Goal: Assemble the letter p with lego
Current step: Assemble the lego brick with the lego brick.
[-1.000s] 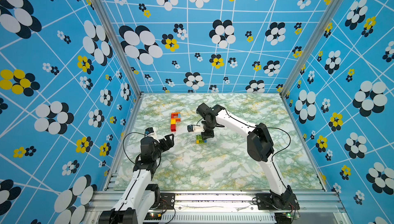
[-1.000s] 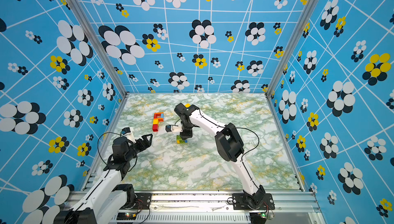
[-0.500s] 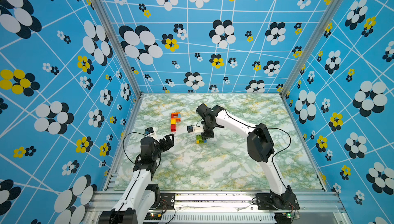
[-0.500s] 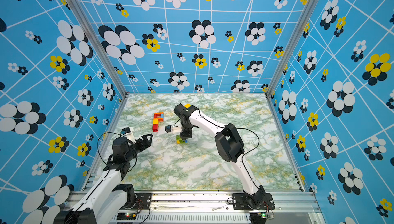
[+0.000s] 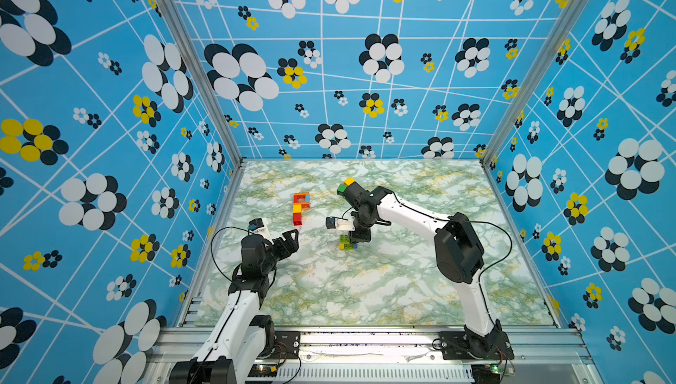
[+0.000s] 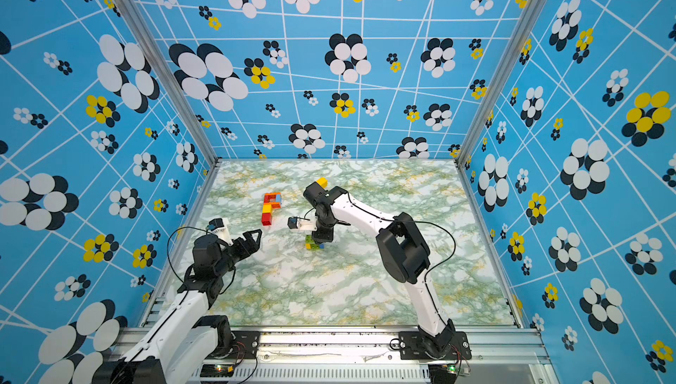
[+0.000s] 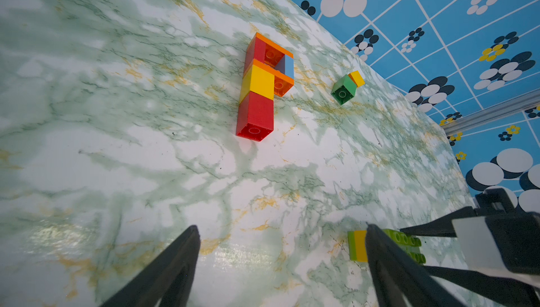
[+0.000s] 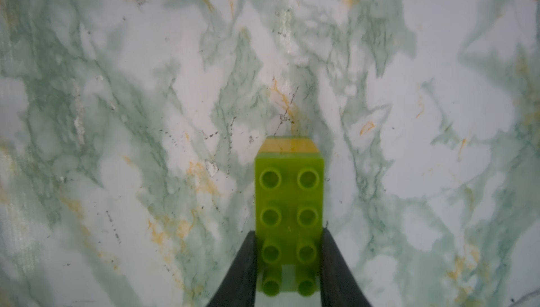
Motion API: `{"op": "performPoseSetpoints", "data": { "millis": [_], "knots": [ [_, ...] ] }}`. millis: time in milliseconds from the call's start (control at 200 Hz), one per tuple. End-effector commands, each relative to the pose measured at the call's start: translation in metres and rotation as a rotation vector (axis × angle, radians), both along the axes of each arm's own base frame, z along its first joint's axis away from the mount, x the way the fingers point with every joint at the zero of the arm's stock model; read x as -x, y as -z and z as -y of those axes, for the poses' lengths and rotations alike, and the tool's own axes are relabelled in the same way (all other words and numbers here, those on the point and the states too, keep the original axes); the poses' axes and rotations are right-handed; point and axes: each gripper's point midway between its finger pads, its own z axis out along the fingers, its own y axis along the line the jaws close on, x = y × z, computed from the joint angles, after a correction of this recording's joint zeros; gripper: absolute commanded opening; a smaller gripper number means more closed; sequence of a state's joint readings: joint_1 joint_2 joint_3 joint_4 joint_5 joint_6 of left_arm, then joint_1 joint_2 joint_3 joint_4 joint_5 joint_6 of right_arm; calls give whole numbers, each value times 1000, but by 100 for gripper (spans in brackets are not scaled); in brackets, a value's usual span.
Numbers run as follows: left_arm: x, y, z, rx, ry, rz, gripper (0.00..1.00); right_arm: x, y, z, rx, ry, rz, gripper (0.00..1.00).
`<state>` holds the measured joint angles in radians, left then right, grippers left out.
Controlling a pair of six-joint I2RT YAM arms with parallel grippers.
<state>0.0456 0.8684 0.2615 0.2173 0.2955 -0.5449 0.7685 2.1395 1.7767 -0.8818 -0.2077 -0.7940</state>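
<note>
**Right end effector pinches the lime brick; left one spread and empty**

The right end effector [image 8: 287, 261] points straight down at the marble tabletop [image 5: 365, 290] and has its two dark fingers [image 8: 242, 267] pressed against the long sides of a lime brick [image 8: 289, 212], an oblong piece with two rows of studs. That brick tops a small stack [image 5: 347, 242] near the middle of the tabletop; a yellow layer shows beneath it in the right wrist view, and a bit of blue shows at the stack's foot in both top views. Whether the stack rests on the tabletop or is lifted just clear cannot be told.

The left end effector [image 5: 290, 240] hangs above the tabletop's left part, spread wide and holding nothing, aimed toward the stack.

Farther back and left of the stack lies the letter [image 5: 300, 207], flat on the tabletop: a stem of red and yellow bricks, with orange bricks and one light blue brick forming the loop. A green brick [image 7: 343, 89] joined to a yellow brick [image 7: 357, 78] sits apart, behind the right arm's wrist.
</note>
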Motion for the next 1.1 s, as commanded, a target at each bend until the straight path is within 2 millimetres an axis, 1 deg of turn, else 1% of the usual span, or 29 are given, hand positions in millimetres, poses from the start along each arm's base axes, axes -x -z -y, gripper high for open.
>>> {"op": "performPoseSetpoints", "data": {
  "millis": [0, 65, 80, 85, 100, 145, 245, 320, 405, 475, 560, 635, 690, 770, 845, 945, 1009, 1019, 1024, 1029, 1034, 1039, 1044, 1094],
  "knots": [
    [-1, 2, -2, -16, 1, 6, 90, 14, 5, 25, 33, 84, -63, 19],
    [-2, 3, -2, -17, 2, 0, 90, 18, 7, 30, 22, 97, -59, 20],
    [-2, 4, -2, -16, 3, -3, 90, 16, 4, 29, 14, 100, -50, 20],
    [-2, 3, -2, -16, 4, -2, 90, 19, 8, 32, 22, 101, -58, 20],
    [-2, 4, -1, -16, 5, -5, 90, 22, 12, 35, 27, 102, -63, 21],
    [-3, 5, 0, -15, 8, -13, 90, 24, 14, 37, 17, 104, -50, 23],
    [-6, 7, 4, -26, 23, -32, 89, 21, 13, 38, -18, 117, 5, 34],
    [-9, 6, 10, -40, 42, -39, 89, 21, 8, 36, -34, 121, 14, 40],
    [-14, 1, 19, -57, 67, -44, 89, 19, 2, 35, -44, 138, 23, 51],
    [-20, -4, 26, -71, 89, -50, 89, 15, -2, 35, -41, 167, 31, 63],
    [-31, -11, 37, -97, 124, -78, 89, 16, -14, 36, -46, 186, 25, 67],
    [-47, -17, 50, -130, 168, -114, 89, 21, -28, 36, -84, 201, 30, 78],
    [-62, -17, 60, -156, 198, -154, 89, 18, -39, 38, -112, 232, 69, 81],
    [-86, -13, 78, -190, 252, -226, 88, 7, -54, 48, -141, 324, 141, 81],
    [-108, -7, 99, -234, 322, -282, 88, -3, -75, 57, -215, 442, 176, 81],
    [-135, 5, 125, -316, 411, -346, 88, -6, -104, 63, -388, 576, 188, 81],
    [-150, 13, 136, -374, 453, -389, 87, -6, -121, 68, -505, 657, 209, 82],
    [-152, 19, 138, -383, 461, -403, 87, -6, -124, 69, -523, 668, 212, 82],
    [-156, 12, 140, -386, 461, -387, 87, -6, -125, 69, -532, 674, 213, 82],
    [-157, 12, 140, -390, 463, -389, 87, -6, -127, 70, -542, 679, 216, 82],
    [-158, 14, 141, -395, 464, -395, 87, -6, -128, 70, -549, 684, 219, 82],
    [-157, 21, 140, -399, 468, -412, 87, -6, -129, 71, -557, 691, 220, 82],
    [-161, 14, 143, -401, 470, -394, 87, -5, -129, 72, -564, 696, 222, 82],
    [-171, 22, 150, -435, 493, -417, 87, -4, -140, 78, -637, 744, 242, 84]
  ]
}}
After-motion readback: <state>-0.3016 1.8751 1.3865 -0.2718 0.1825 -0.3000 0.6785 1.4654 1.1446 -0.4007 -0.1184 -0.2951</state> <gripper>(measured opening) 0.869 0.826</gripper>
